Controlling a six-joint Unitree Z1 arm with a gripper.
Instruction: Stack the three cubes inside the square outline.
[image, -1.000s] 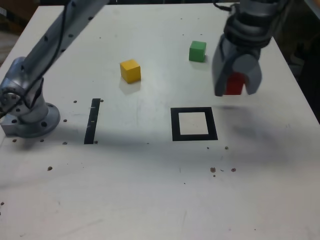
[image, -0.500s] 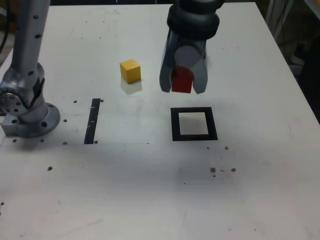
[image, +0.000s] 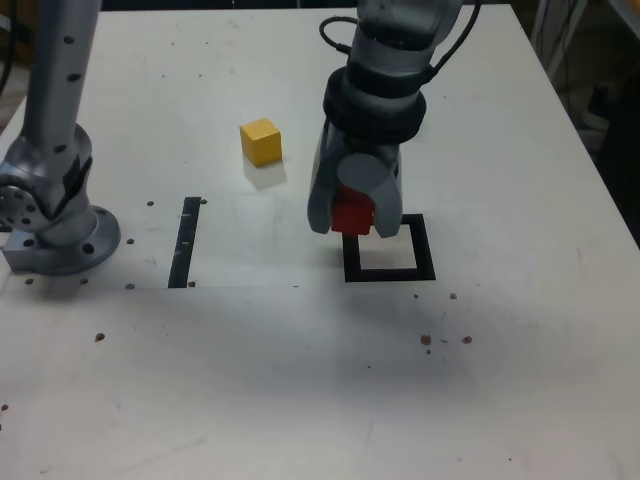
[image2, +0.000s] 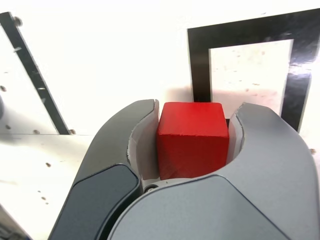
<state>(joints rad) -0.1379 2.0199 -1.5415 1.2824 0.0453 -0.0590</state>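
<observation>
- Clearly, the end effector (image: 352, 226) is closed on the red cube (image: 352, 213), one jaw pressing on each side of it.
- In the wrist view the red cube (image2: 192, 137) fills the gap between the two grey jaws, and its flat faces and sharp edges are easy to see; the exterior view shows only a small part of it between the jaws.
- The wrist view also shows the square outline (image2: 250, 65) just beyond the cube, and the black strip (image2: 35, 75) to one side of it.
- Only the exterior view shows the yellow cube (image: 261, 141), which stands alone on the white surface (image: 300, 380), well apart from the end effector.
- In the exterior view the red cube is over the left upper corner of the square outline (image: 390, 270), and whether it touches the surface I cannot tell.
- The green cube is in neither view now; one second ago it was seen near the far edge.
- Compared with one second ago, the arm has moved from the exterior view's right toward the outline.
- No brand, label or writing can be read.
</observation>
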